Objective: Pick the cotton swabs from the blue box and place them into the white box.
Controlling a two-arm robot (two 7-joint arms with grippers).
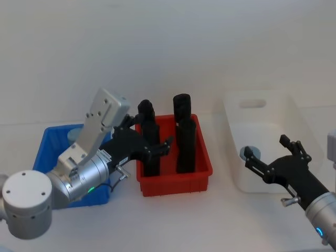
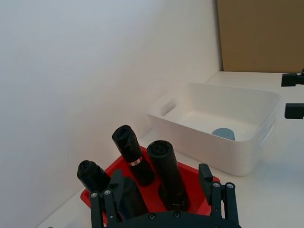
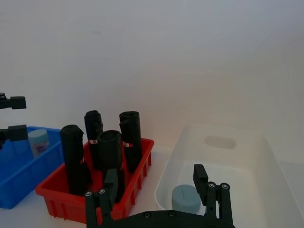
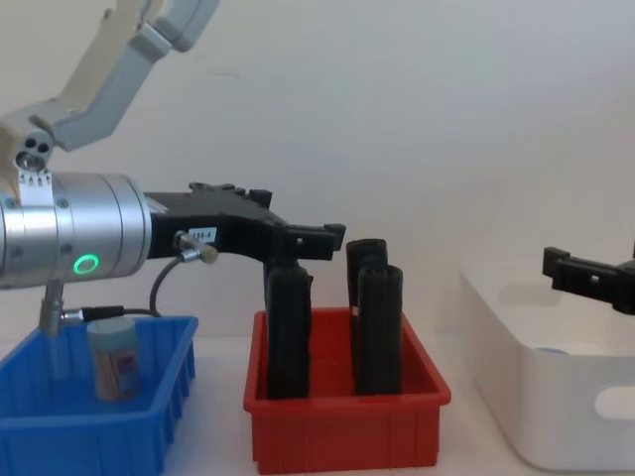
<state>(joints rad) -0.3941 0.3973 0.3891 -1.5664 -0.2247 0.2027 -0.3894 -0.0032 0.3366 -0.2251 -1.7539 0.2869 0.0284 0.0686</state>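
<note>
The left hand hangs in the air over the left part of the red bin, just above the tops of the tall black objects standing in it. Its fingers are spread wide and hold nothing. The blue box sits on the desk beside the red bin, on the robot's left and partly under the left arm. A cotton swab jar stands upright inside it, its grey-blue lid on top and its label facing outward. The white box stands on the other side of the red bin, on the robot's right. Another swab jar rests on its floor near the corner closest to the red bin and the robot. The right hand hovers over that part of the white box, above the rim and close to this jar, with its fingers parted and empty.
</note>
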